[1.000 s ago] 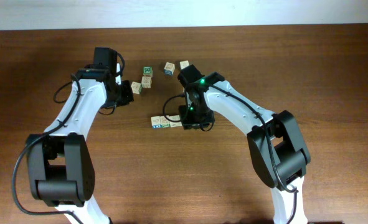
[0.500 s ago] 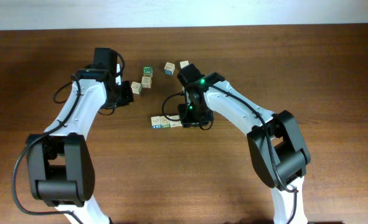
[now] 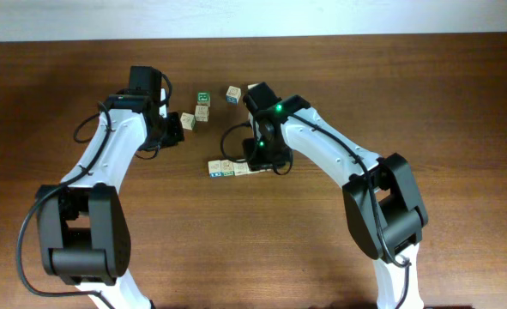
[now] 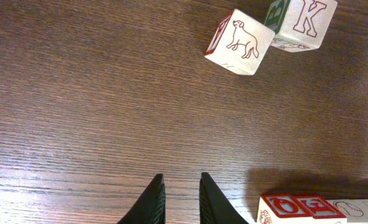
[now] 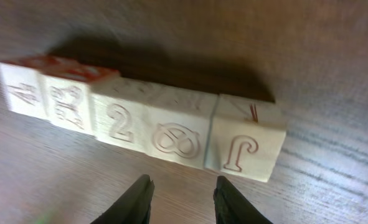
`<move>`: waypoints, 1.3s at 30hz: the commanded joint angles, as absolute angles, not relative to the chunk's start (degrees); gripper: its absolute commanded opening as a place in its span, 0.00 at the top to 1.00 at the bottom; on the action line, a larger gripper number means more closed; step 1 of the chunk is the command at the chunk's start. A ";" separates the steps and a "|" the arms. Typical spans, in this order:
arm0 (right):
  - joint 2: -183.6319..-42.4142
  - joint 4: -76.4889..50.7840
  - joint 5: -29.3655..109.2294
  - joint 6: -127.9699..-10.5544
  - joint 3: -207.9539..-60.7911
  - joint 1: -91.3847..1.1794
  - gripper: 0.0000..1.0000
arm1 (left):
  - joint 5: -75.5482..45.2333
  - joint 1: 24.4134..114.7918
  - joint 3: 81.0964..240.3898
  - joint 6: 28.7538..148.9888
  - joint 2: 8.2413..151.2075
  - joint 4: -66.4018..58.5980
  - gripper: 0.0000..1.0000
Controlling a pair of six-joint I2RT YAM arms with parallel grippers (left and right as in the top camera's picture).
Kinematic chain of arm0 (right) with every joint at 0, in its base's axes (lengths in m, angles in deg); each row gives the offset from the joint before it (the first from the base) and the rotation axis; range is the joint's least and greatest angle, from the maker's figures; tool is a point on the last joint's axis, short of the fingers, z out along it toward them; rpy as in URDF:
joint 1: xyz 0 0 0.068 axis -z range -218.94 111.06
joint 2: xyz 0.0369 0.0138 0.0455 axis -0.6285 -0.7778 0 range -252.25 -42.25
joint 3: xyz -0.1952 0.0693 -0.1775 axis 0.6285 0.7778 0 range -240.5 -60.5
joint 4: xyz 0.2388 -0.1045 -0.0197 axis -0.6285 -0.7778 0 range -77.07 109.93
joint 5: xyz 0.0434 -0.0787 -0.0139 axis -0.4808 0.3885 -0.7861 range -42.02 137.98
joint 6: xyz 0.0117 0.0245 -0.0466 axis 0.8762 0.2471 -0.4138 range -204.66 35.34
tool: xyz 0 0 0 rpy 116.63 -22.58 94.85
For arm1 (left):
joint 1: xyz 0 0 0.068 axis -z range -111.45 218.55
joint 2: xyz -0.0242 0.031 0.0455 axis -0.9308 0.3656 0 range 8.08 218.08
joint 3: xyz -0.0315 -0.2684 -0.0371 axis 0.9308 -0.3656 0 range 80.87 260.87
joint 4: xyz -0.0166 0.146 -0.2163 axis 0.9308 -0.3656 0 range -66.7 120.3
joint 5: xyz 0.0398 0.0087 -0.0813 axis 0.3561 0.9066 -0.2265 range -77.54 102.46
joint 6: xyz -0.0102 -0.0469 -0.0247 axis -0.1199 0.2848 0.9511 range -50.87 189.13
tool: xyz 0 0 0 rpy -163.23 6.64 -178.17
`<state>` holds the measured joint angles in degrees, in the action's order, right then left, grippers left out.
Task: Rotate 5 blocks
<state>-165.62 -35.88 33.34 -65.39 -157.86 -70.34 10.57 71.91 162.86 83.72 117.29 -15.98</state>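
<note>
Five pale wooden blocks lie side by side in one row, their top faces showing figures, a 2, an 8 and a J among them. From overhead the row of blocks sits mid-table with pale tops. My right gripper is open just in front of the row, level with the 8 and J cubes, touching nothing; overhead the right gripper is at the row's right end. My left gripper has a narrow gap between its jaws, nothing in it, above bare wood. Overhead, the left gripper sits left of the loose cubes.
Loose cubes lie behind the row: a dog-print cube, a K cube, a green-topped cube and two more near the right arm's wrist. The table's far edge meets a white wall.
The right gripper has drawn back slightly from the row toward the far side, uncovering more of the row's right end. The left arm has not moved.
</note>
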 commanded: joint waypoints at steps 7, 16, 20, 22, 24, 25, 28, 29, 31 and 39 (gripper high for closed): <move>-163.50 -28.64 33.67 -65.98 -159.89 -75.10 0.66 | 10.74 71.76 163.63 83.83 117.79 -16.48 0.82; -165.88 -15.07 47.68 -65.98 -159.76 -80.92 0.65 | 10.79 70.09 163.63 85.10 117.79 -15.37 0.79; -168.22 -12.34 48.69 -65.98 -159.76 -80.94 0.64 | 10.79 66.25 163.63 86.46 117.79 -14.62 0.78; -169.18 -12.19 48.64 -65.77 -159.76 -80.94 0.64 | 10.79 64.35 163.63 86.63 117.79 -14.54 0.79; -169.49 -12.19 48.69 -65.50 -159.76 -80.94 0.64 | 10.76 62.93 163.63 88.07 117.79 -14.56 0.79; -169.49 -12.21 48.69 -65.02 -159.76 -80.94 0.64 | 10.76 62.44 163.63 88.60 117.79 -14.54 0.79; -170.08 -12.91 48.64 -64.19 -159.72 -80.98 0.64 | 10.76 62.01 163.63 88.86 117.79 -14.58 0.79; -170.26 -13.23 48.64 -63.99 -159.72 -80.98 0.64 | 10.76 62.01 163.63 88.86 117.79 -14.60 0.79; -170.26 -13.65 48.47 -63.12 -159.72 -80.98 0.64 | 10.76 62.01 163.63 88.86 117.79 -14.67 0.79; -170.36 -14.55 48.73 -61.68 -159.65 -81.75 0.65 | 10.74 62.01 163.63 88.86 117.79 -15.45 0.80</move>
<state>-169.29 -14.37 47.79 -62.44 -158.97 -80.78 10.57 62.16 162.86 88.27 117.29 -15.37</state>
